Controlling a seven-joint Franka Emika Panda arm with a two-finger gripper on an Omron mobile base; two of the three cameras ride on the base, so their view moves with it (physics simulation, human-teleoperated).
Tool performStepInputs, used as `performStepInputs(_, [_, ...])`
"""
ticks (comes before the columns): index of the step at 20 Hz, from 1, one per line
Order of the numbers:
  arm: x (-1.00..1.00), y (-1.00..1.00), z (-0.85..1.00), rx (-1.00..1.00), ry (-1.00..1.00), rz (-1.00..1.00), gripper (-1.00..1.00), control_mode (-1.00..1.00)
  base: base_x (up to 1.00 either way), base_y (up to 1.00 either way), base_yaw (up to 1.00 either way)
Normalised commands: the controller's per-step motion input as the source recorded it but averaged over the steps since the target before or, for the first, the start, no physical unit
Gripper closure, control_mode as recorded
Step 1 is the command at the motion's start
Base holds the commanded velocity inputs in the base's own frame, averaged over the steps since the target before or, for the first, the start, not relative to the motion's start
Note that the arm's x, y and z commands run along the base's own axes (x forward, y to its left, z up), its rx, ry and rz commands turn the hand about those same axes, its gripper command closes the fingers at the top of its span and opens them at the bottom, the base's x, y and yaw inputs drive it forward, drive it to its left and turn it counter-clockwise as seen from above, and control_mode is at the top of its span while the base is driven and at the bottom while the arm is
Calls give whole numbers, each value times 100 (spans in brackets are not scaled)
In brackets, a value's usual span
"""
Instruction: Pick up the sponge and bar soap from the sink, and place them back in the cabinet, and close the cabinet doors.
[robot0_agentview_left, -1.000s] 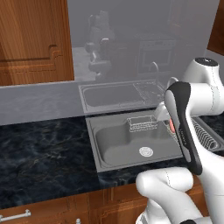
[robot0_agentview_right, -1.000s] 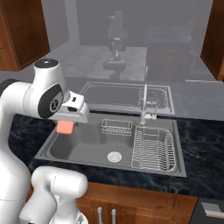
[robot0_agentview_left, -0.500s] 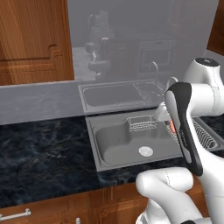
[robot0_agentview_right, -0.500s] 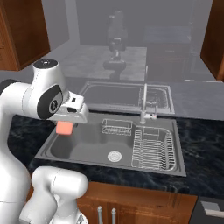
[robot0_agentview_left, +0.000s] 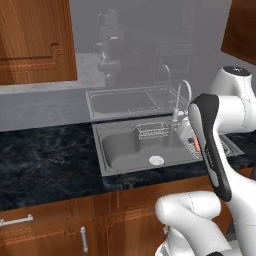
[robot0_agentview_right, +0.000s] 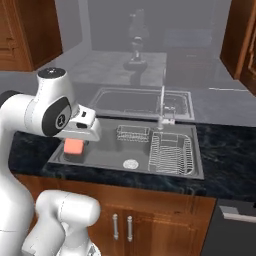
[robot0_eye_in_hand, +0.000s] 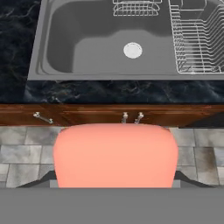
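My gripper is shut on the bar soap, a salmon-pink bar with rounded corners. In the hand view the bar soap sits between the dark fingertips of my gripper. The soap hangs over the floor in front of the grey sink. The sink's basin holds nothing but its white drain. A sliver of the soap peeks past the forearm. A reddish-brown cabinet door hangs at the upper left. The sponge is out of view.
A wire dish rack fills the sink's right side, with a small wire basket at the back and the faucet behind it. Black marble counter runs to either side. Wooden base cabinets and tiled floor lie below.
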Motion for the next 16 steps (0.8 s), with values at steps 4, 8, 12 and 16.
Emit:
performStepInputs(4, [0,0,0,0,0,0,100,100,-61,-44,0])
performStepInputs(8, [0,0,0,0,0,0,100,100,-58,-52,0])
performStepInputs(12, [0,0,0,0,0,0,100,100,-50,-58,0])
performStepInputs(16, [0,0,0,0,0,0,100,100,-44,-68,0])
